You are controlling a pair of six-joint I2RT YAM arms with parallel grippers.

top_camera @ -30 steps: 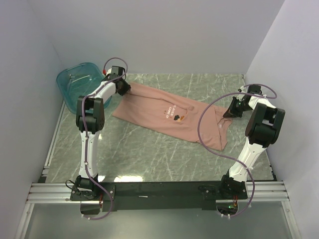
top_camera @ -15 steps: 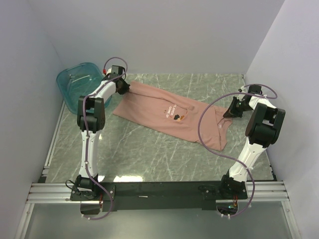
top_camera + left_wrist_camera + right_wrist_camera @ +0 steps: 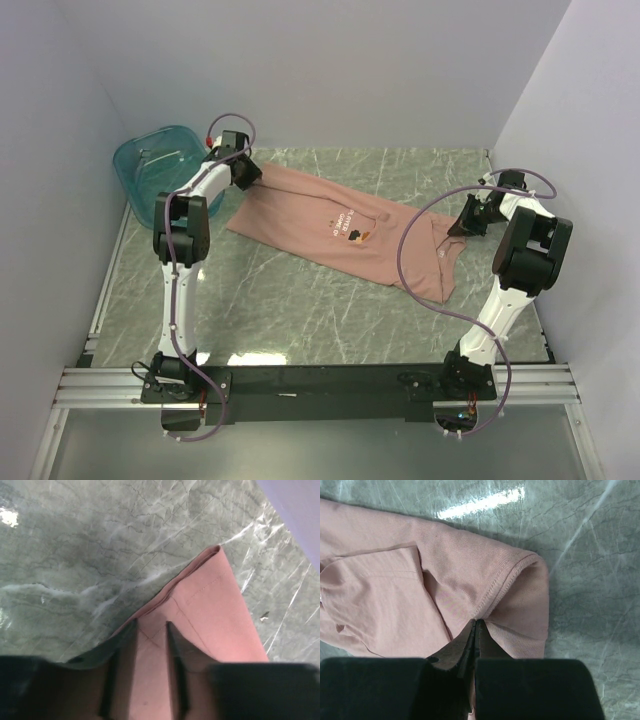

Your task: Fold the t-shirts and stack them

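The dusty-pink t-shirt [image 3: 335, 225] lies partly folded and slantwise across the marbled tabletop [image 3: 300, 305], print side up, running from far left to near right. The right pincer [image 3: 474, 629] is clamped tight on a bunched bit of cloth by the stitched neckline. The left pincer [image 3: 151, 628] stands narrowly apart, astride the far-left hem corner, with flat cloth showing between its fingers. Whether the tips press on the fabric is hard to tell from the wrist view.

The main risk is an uneven hold. If the right arm lifts or pulls while the left is not closed, the shirt is likely to drag, twist and wrinkle rather than stretch flat. The left could also close on the top layer alone, since two layers show at that corner, and the fold would then come out skewed. The right's pinch is small and near the edge, so it may slip under tension.

The right arm's purple cable [image 3: 405, 250] loops over the shirt's right part and could catch the cloth. The teal plastic tub [image 3: 160, 165] sits just beside the left arm in the far-left corner, with walls close on three sides — little room to swing
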